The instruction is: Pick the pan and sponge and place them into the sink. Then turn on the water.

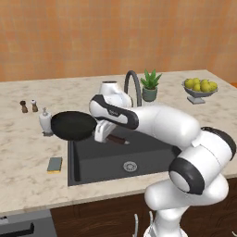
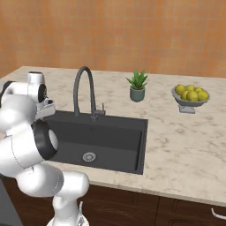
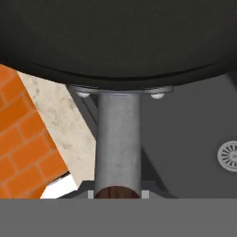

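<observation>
Pan's in the air, nothing in the sink yet

Going left to right: the sponge [image 1: 54, 164] sits on the counter at about 9 o'clock of the sink [image 1: 152, 159], untouched. The pan [image 1: 73, 126] hangs tilted over the basin's left rim, at about 10 o'clock from the drain [image 1: 130, 166], with the gripper [image 1: 102, 133] clamped narrow on its handle [image 1: 116, 139]. The gooseneck faucet [image 1: 133, 86] stands behind at 12 o'clock, no stream. So I'd say roughly a third done: still left are setting the pan down, fetching the sponge, then turning on the water.
</observation>
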Available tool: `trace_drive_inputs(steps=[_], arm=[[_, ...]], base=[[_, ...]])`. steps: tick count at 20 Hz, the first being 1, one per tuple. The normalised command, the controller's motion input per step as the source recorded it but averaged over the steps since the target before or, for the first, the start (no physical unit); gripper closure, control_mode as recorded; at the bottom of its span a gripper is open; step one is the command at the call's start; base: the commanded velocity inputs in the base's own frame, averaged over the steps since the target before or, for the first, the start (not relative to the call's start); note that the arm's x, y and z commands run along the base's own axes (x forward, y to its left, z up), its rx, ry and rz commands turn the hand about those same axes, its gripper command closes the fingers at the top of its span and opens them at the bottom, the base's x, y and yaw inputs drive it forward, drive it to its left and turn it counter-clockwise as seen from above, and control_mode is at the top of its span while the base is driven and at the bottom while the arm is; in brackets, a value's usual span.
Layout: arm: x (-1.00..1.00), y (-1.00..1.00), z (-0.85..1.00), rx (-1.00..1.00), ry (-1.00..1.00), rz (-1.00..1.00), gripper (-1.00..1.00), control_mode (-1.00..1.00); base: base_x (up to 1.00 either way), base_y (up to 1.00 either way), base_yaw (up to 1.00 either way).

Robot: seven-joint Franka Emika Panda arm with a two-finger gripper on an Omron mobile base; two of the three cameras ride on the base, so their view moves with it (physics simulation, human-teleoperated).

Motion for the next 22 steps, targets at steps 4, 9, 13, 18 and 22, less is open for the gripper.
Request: trace_drive_inputs(steps=[4, 9, 13, 18, 22], arm=[[-0.01, -0.70, 0.00, 0.02, -0.02, 0.23, 1.00, -1.00], [-0.03, -0.79, 0.00, 0.01, -0.06, 0.21, 1.00, -1.00], [-0.13, -0.91, 0.00, 0.02, -0.11, 0.19, 1.00, -1.00], [-0.19, -0.94, -0.06, 0.01, -0.08, 0.17, 1.00, -1.00], [-0.02, -0.75, -0.18, 0.00, 0.00, 0.09, 1.00, -1.00]], base=[[0.00, 0.00, 0.00], [0.00, 0.00, 0.00], [0.00, 0.00, 0.00], [0.00, 0.00, 0.00], [0.00, 0.00, 0.00]])
